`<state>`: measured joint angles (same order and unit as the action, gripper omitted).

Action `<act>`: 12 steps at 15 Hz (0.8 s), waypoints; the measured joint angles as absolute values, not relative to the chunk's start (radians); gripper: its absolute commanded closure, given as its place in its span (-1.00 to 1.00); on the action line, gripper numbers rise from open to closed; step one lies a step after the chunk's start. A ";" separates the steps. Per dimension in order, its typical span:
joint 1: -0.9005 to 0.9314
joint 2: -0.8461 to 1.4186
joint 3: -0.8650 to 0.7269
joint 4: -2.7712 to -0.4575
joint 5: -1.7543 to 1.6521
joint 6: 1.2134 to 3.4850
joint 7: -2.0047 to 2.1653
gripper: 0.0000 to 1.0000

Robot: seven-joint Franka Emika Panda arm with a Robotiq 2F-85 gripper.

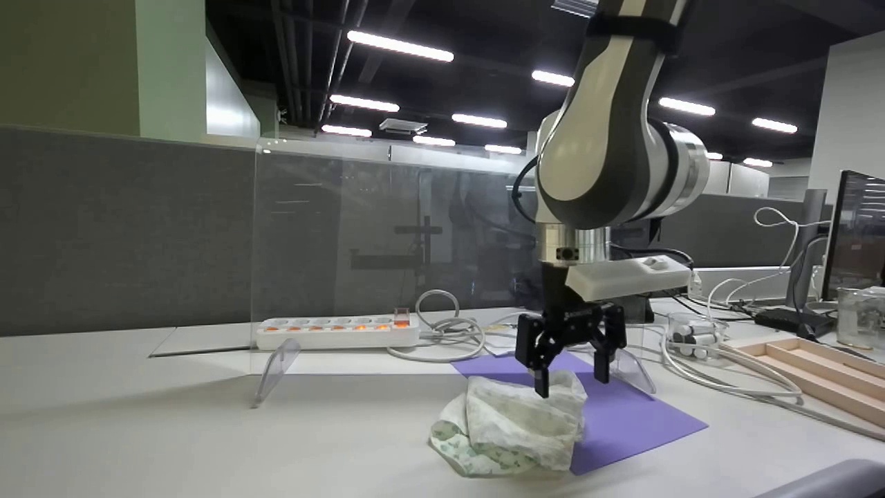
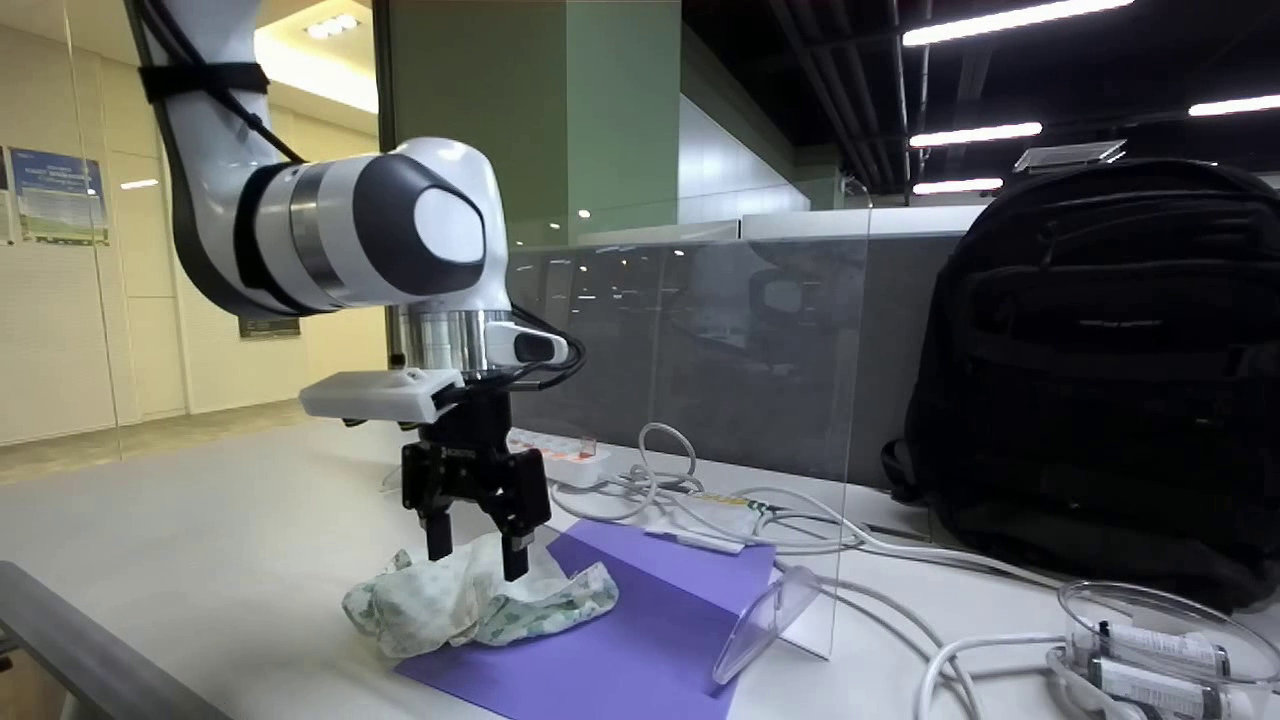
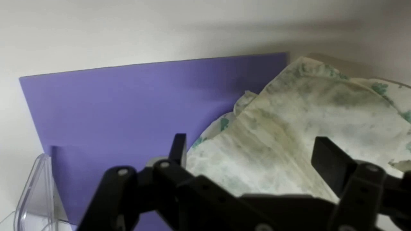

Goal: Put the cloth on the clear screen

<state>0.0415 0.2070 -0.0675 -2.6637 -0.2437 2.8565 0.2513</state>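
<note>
The crumpled white cloth (image 1: 511,425) with a green leaf pattern lies partly on a purple sheet and partly on the white table. It also shows in an exterior view (image 2: 440,600) and in the wrist view (image 3: 282,125). My gripper (image 1: 572,378) is open and empty, pointing down just above the cloth. In the wrist view the cloth lies below and between the spread fingers (image 3: 252,149). In both exterior views the clear screen (image 1: 332,228) stands upright on clear feet behind the cloth. In the wrist view only a foot (image 3: 35,192) shows at the lower left.
The purple sheet (image 1: 629,422) lies under the cloth and the screen. A white power strip (image 1: 339,333) and looped cables (image 1: 449,335) lie behind the screen. A wooden tray (image 1: 823,370), a clear cup with small bottles (image 2: 1165,650) and a black backpack (image 2: 1110,400) stand nearby.
</note>
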 measured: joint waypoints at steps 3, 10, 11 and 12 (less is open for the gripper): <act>0.075 0.245 -0.092 -2.622 -0.259 2.857 0.251 -1.00; 0.155 0.336 -0.129 -2.554 -0.278 2.858 0.249 -0.33; 0.165 0.343 -0.132 -2.551 -0.278 2.859 0.249 -0.19; 0.176 0.349 -0.138 -2.549 -0.278 2.862 0.249 -0.02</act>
<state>0.1762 0.3487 -0.1381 -2.5487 -0.2778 2.8619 0.2494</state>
